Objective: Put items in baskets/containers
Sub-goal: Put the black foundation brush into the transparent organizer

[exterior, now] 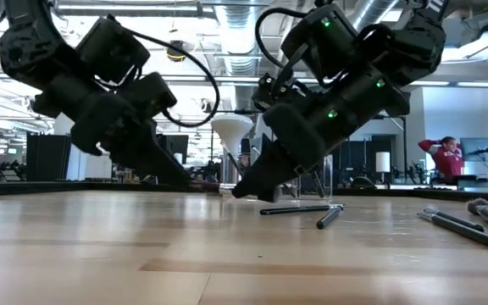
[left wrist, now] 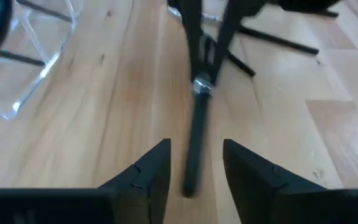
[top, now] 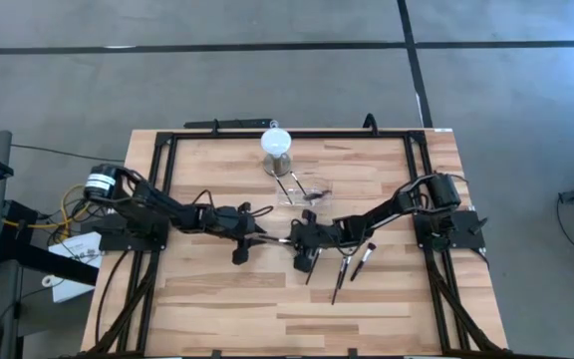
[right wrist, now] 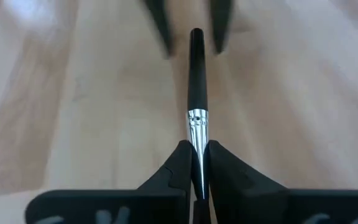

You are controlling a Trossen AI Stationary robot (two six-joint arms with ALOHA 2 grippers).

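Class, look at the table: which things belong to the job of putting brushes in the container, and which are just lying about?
Belongs to the job:
- slim dark-handled makeup brush with silvery ferrule, gripped by the right claw
- open left claw
- loose dark brushes on the wood
- clear plastic container

Just lying about:
- grey cylinder with white round top

The table (right wrist: 73, 112) is pale wood in joined planks, smooth with a light sheen and visible grain. The brush (right wrist: 196, 93) clamped in the right pincer (right wrist: 196, 163) has a glossy black handle and a bright, ribbed metal ferrule just ahead of the fingertips. Both pincers' fingers (left wrist: 143, 180) are matt black plastic with a faintly grainy face. Off to one side of the left pincer (left wrist: 194, 163), the container (left wrist: 33, 62) is clear, glossy plastic with bright edges.
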